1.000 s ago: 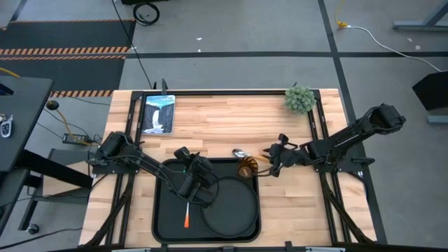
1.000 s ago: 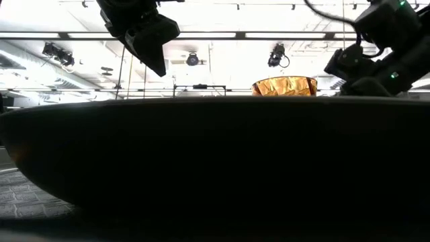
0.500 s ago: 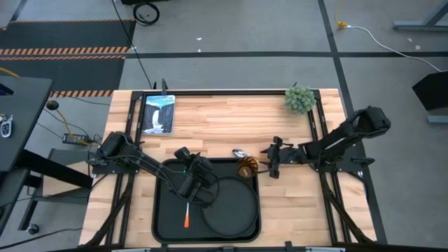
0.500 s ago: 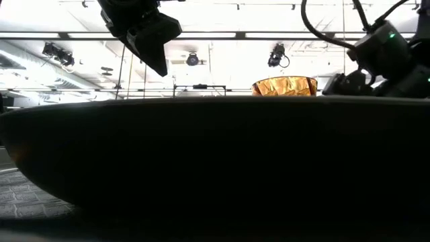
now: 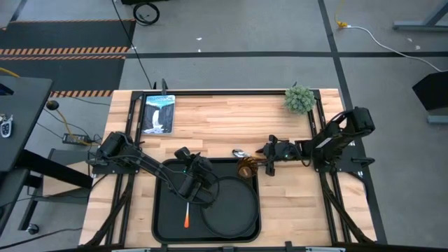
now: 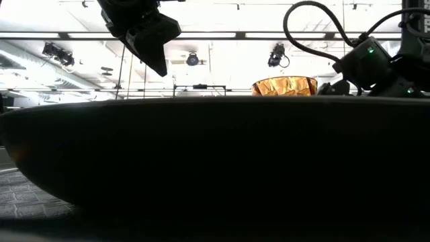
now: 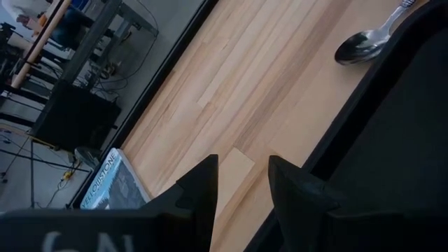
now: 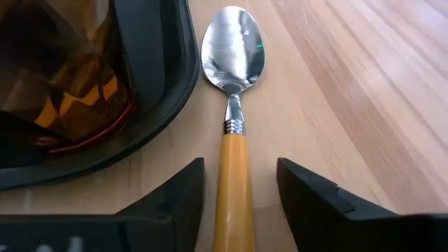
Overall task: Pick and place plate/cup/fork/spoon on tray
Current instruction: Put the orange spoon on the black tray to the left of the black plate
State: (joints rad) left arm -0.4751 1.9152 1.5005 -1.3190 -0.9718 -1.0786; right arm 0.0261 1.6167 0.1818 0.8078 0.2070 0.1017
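The spoon [image 8: 232, 119] lies on the bench just beyond the tray's [image 5: 164, 210] far edge, near its far right corner, its handle running between the right gripper's [image 8: 238, 185] parted fingers, no contact visible. Inside that corner stands the cup [image 5: 246, 168]. The plate [image 5: 231, 206] fills the tray's near right part, the fork [image 5: 187, 215] left of it. The left gripper [image 7: 241, 183], jaws apart and empty, hovers over the tray's far left part

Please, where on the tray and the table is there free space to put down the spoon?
The tray is bare in its left part, between its left rim and the fork. The plate fills its right side, the cup its far right corner. The table is bare between booklet and plant.
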